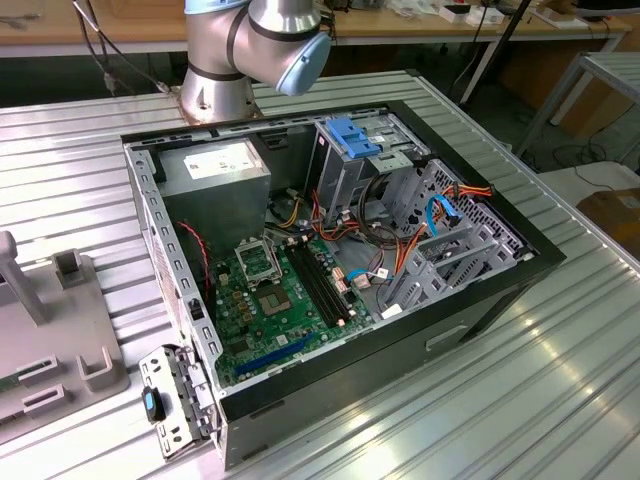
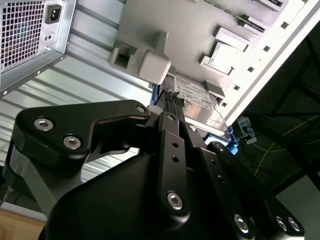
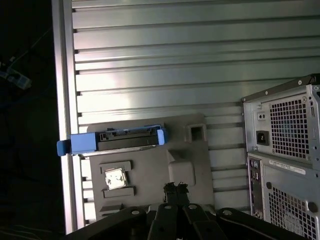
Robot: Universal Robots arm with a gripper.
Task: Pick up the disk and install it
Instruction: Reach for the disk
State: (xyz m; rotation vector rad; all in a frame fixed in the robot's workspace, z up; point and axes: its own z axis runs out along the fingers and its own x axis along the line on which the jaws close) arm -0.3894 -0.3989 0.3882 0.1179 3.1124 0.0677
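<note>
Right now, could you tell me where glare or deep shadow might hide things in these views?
First wrist view: a bright glare band washes the ribbed table near the disk; past its edge all is dark. Exterior view: the table shines beside the computer case. Second wrist view: the black gripper darkens the foreground.

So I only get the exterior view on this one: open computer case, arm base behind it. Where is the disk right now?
Observer: In the first wrist view the disk stands on edge on a grey fixture plate, at the edge of the table.
Operator: Is the gripper holding it?
Observer: No. The gripper hangs over the plate, apart from the disk.
Operator: Anything else on that plate?
Observer: A square silver chip lies in a holder beside the disk.
</note>
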